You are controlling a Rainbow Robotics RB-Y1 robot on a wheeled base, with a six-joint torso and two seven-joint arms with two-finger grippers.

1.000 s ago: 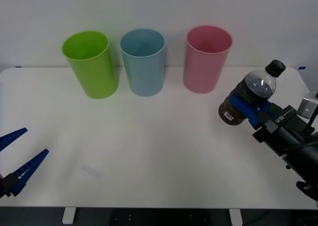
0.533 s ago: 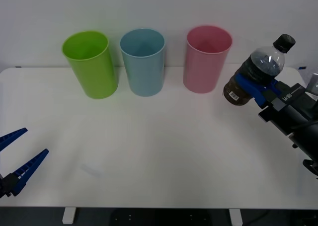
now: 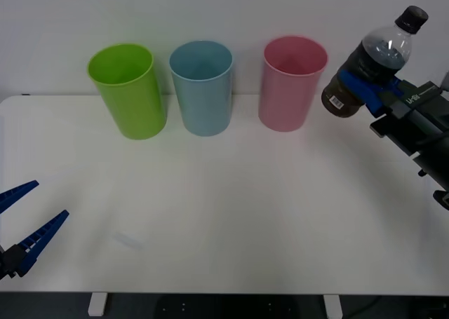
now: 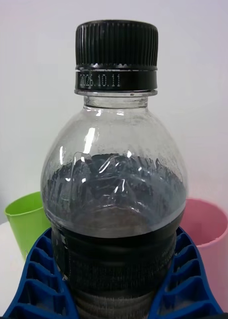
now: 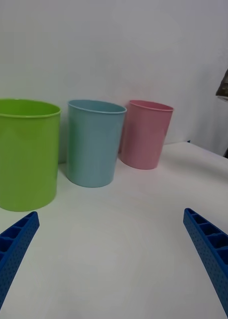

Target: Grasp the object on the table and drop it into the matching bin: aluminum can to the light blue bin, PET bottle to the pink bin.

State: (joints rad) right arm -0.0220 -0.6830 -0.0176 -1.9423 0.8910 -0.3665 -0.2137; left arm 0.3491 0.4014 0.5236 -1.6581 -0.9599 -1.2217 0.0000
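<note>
Your right tool (image 3: 362, 89) has the PET bottle (image 3: 370, 63) clamped and lifted off the counter (image 3: 231, 200), beside the pink bin (image 3: 293, 83) but not over it, so carrying across and dropping remain, while the left tool (image 3: 24, 221) waits open.

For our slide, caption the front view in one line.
Right tool holds the black-capped clear plastic bottle aloft beside the tall pink plastic bin.

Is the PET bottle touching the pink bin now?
Apart. In the front view the PET bottle, held in the right gripper, hangs to the right of the pink bin, with white wall showing between them.
</note>
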